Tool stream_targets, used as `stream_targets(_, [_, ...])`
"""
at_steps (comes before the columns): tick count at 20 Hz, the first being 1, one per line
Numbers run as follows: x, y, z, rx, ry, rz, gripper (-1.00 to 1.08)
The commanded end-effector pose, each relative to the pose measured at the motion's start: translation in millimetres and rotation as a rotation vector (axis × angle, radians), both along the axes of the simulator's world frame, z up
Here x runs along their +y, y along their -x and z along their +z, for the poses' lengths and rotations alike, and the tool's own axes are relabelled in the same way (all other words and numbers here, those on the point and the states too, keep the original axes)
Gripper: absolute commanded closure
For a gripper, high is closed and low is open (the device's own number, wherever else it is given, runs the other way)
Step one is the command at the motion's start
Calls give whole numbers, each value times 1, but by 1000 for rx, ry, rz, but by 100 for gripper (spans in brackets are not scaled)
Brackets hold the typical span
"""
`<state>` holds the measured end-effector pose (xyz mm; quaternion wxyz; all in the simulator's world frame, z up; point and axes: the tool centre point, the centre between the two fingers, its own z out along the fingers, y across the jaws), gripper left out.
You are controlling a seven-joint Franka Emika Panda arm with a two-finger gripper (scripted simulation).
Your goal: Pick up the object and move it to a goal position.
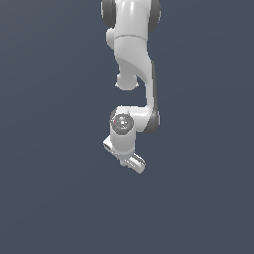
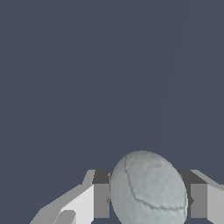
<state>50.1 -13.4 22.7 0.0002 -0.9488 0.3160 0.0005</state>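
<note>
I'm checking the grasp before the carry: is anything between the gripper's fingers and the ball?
Nothing visible is. In the wrist view the ball sits directly between the two fingers of the gripper, with no other object around it. In the exterior view the ball is hidden behind the gripper, and no goal marker shows.

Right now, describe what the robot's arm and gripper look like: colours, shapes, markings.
The arm is glossy white with rounded, bulging links and dark grey bands at the joints. Near the wrist sits a round dark grey cap with small markings too fine to read. The gripper is a white blocky body; in the wrist view its fingers are white with dark grey inner pads. No cables show.
</note>
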Motion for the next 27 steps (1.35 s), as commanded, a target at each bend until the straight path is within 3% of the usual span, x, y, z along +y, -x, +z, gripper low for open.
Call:
stream_targets(1, [-16, 3, 2, -1, 1, -2, 108])
stream_targets(15, [-149, 28, 16, -1, 1, -2, 108])
stream_targets(21, [-170, 31, 19, -1, 1, -2, 108])
stream_targets(27, [-167, 29, 18, -1, 1, -2, 108])
